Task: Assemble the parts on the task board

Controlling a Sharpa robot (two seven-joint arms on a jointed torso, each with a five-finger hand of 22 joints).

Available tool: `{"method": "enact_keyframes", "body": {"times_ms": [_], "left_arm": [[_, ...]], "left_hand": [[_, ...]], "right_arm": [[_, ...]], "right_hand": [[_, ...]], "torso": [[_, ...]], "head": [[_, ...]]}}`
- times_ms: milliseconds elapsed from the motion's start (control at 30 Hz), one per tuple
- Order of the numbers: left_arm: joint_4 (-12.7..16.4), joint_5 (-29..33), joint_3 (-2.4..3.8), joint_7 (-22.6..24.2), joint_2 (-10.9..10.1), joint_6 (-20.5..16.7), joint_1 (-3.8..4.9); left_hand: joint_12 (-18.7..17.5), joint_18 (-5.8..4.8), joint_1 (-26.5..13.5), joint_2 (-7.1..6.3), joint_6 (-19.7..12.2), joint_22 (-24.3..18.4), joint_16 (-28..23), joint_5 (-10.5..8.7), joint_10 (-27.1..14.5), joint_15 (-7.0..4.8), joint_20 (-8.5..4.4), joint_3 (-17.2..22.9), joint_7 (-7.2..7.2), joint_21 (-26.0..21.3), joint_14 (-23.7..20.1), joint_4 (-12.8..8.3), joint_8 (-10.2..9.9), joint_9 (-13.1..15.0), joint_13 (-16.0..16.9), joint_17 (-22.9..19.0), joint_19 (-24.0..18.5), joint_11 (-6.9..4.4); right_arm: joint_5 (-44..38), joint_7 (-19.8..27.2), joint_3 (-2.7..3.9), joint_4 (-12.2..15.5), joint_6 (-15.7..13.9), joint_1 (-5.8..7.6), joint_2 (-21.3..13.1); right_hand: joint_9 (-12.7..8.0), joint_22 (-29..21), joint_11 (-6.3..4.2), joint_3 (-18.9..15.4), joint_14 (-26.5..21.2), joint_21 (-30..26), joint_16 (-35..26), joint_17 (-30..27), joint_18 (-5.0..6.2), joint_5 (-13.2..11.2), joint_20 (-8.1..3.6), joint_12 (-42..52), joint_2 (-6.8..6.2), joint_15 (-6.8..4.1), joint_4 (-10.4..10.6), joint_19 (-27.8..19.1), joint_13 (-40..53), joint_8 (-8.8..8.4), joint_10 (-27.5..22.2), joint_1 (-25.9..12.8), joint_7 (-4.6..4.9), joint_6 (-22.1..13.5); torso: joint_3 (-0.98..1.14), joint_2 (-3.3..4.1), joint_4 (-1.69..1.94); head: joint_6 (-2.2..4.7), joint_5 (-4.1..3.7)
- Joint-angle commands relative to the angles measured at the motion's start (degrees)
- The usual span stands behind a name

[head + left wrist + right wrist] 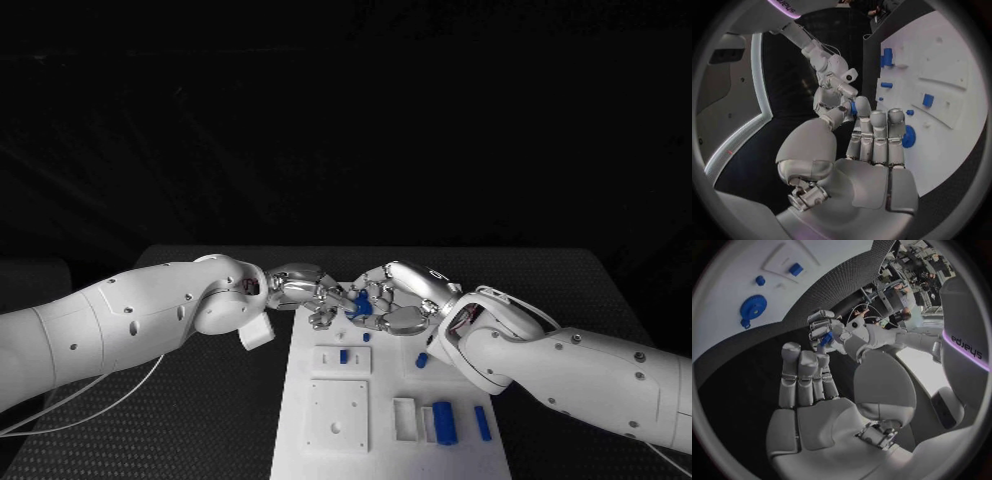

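Observation:
Above the far end of the white task board (320, 395) my two hands meet fingertip to fingertip. A small blue part (358, 302) stands upright between them. My left hand (299, 288) reaches it from the left and my right hand (398, 303) from the right. In the left wrist view the blue part (853, 108) sits between my left hand's (873, 155) fingertips and the right hand (833, 92). In the right wrist view the blue part (825, 339) lies against the left hand's fingers (820, 324), just beyond my right hand (807, 390). Only my left hand appears to pinch it.
A blue gear (909, 136) lies on the board under the hands. Nearer me are a blue peg (343, 355) in a small square plate, a loose blue piece (421, 360), a blue block (444, 422), a blue bar (482, 422) and white blocks (404, 418). A larger white plate (339, 415) sits front left.

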Motion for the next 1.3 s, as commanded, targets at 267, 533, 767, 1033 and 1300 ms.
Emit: {"method": "enact_keyframes", "body": {"times_ms": [267,533,767,1033,1300], "left_arm": [[0.09,2.44,0.02,1.29,0.16,-0.26,-0.01],[0.07,2.51,0.03,1.33,0.10,-0.34,-0.01],[0.14,2.75,0.03,1.33,0.14,-0.46,-0.01],[0.13,3.00,0.03,1.19,0.18,-1.43,-0.01],[0.06,3.75,0.02,0.78,0.18,-2.23,-0.01]], "left_hand": [[0.28,-1.17,1.66,1.61,0.66,0.07,0.35,0.21,-0.72,-1.50,-7.35,0.27,0.07,-0.28,-1.15,-0.58,0.16,0.07,-0.04,-0.13,-0.25,-0.16],[0.28,-1.17,1.66,1.62,0.69,0.07,0.35,0.21,-0.73,-1.49,-7.35,0.23,0.06,-0.30,-1.16,-0.56,0.14,0.06,-0.06,-0.15,-0.25,-0.16],[0.26,-1.17,1.66,1.61,0.70,0.07,0.34,0.22,-0.75,-1.48,-7.34,0.21,0.06,-0.32,-1.18,-0.56,0.13,0.05,-0.08,-0.18,-0.26,-0.16],[0.24,-1.18,1.65,1.62,0.69,0.06,0.32,0.21,-0.79,-1.47,-7.33,0.18,0.08,-0.35,-1.21,-0.53,0.09,0.02,-0.12,-0.22,-0.27,-0.15],[0.08,-1.21,1.31,1.43,0.47,0.03,0.19,0.21,-0.97,-1.38,-7.27,-0.05,0.20,-0.50,-1.31,-0.01,-0.17,-0.10,-0.32,-0.44,-0.29,-0.04]], "right_arm": [[-1.91,-0.19,-0.03,0.03,0.81,-0.11,0.14],[-2.29,-0.88,-0.03,-0.01,-0.48,-0.12,0.04],[-4.00,-2.00,-0.03,0.19,-2.47,-0.22,0.00],[-4.88,-2.79,-0.03,0.47,-2.95,-0.35,-0.05],[-6.00,-3.57,-0.02,0.83,-3.36,-0.46,-0.13]], "right_hand": [[0.72,1.04,-0.94,0.32,0.20,-0.19,-0.30,0.01,2.21,-0.16,-0.47,0.19,0.58,-0.97,-0.24,0.32,-0.16,0.98,0.31,0.38,-0.02,1.97],[1.43,1.04,-1.47,1.64,0.63,-0.03,-0.21,0.03,2.21,-1.73,-0.69,0.16,1.37,-1.49,0.68,0.72,-0.29,1.50,0.95,0.27,-0.57,3.19],[2.35,1.17,-2.37,3.76,1.55,0.51,0.06,0.08,2.21,-2.87,-1.05,0.28,1.82,-2.26,1.38,1.37,-0.25,2.60,2.30,0.78,-1.52,5.89],[2.95,1.24,-2.96,4.20,2.23,1.19,0.49,0.27,2.21,-2.91,-1.21,0.20,2.19,-2.69,1.41,1.87,-0.16,3.24,3.30,0.44,-2.20,7.74],[3.47,1.25,-3.37,3.84,2.39,1.72,0.85,0.54,2.21,-2.76,-1.22,0.03,2.08,-2.92,1.22,2.08,0.03,3.66,3.78,-0.43,-2.68,8.98]], "torso": [[0.06,-0.02,-0.01],[0.08,0.00,0.01],[0.07,0.00,-0.02],[0.07,0.00,-0.02],[0.08,-0.01,0.00]], "head": [[-0.26,-0.04],[-0.33,-0.15],[-0.38,-0.19],[-0.47,-0.26],[-0.48,-0.29]]}}
